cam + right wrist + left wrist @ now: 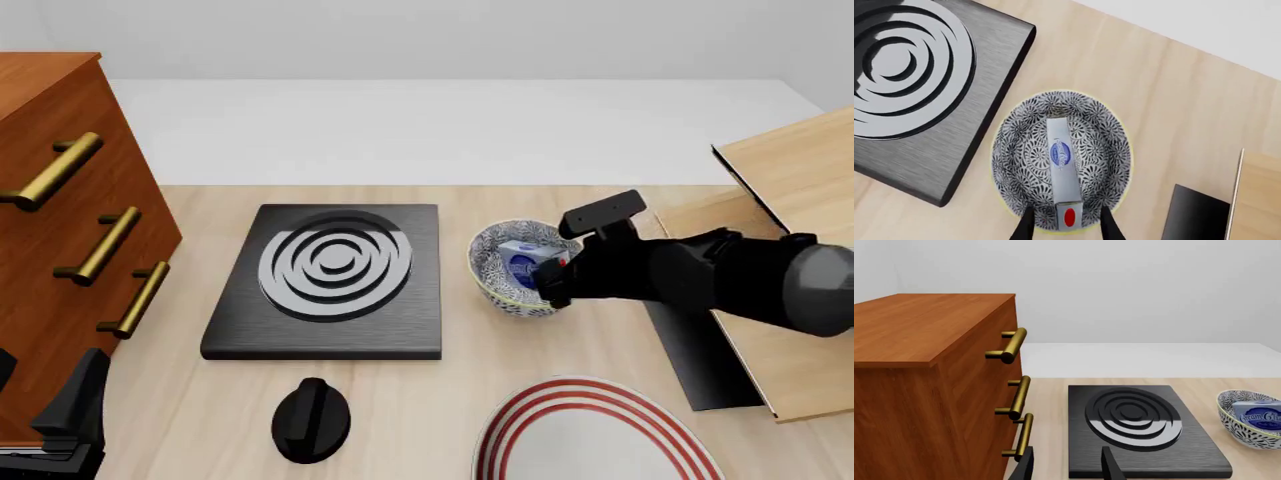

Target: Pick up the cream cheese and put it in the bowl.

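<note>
Glossy black right arm, slim black fingers

The cream cheese box in the bowl carries blue lettering reading roughly "Cream Ch…"; the rest is cut off.

In the front view the right arm covers the bowl's near-right rim and a small part of the cheese. The plate and left pincer run off the bottom edge. The cheese's lettering is too small to read in the front view.
</note>
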